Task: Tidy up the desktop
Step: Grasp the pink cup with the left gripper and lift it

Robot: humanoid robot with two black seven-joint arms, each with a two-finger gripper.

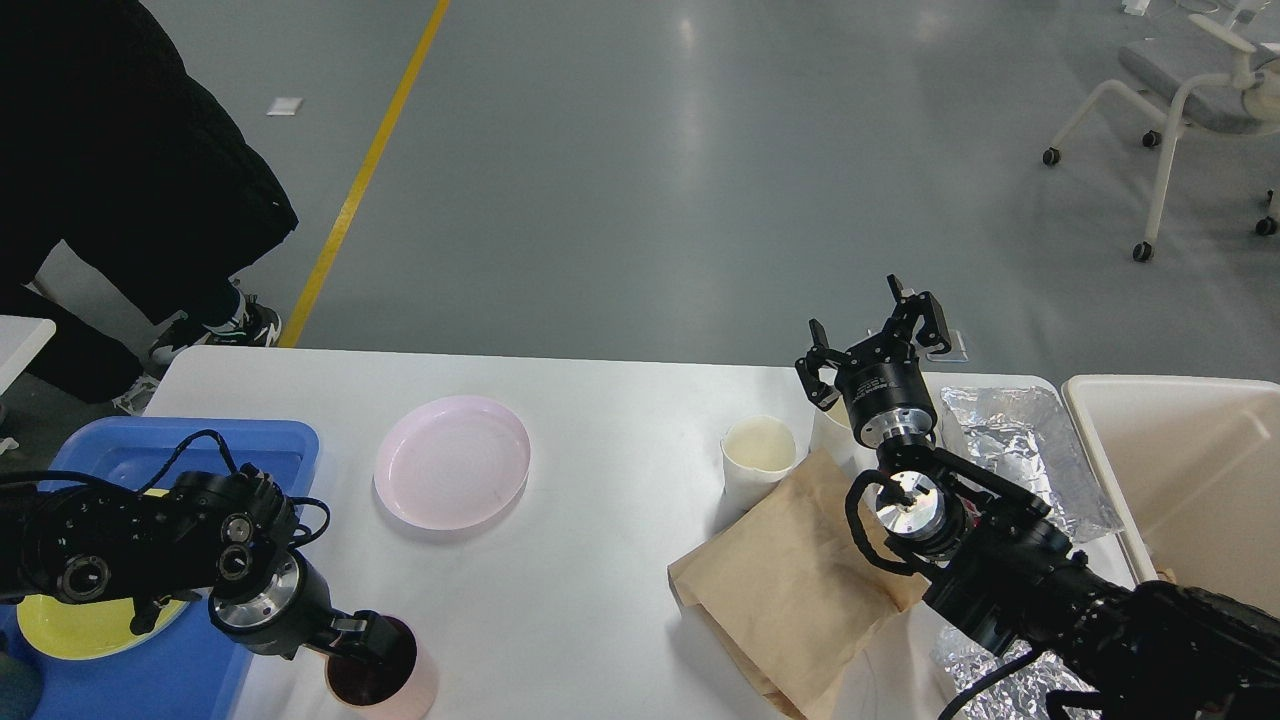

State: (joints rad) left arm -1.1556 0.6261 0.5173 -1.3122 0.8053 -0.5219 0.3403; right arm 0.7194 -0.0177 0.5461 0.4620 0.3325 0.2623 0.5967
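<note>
At the near left edge of the surface (pixel 620 560), the left pincer (pixel 375 640) sits at the rim of the pink cup (pixel 385 680), its grip unreadable, while the spread, empty right pincer (pixel 872 335) hovers well apart.
</note>
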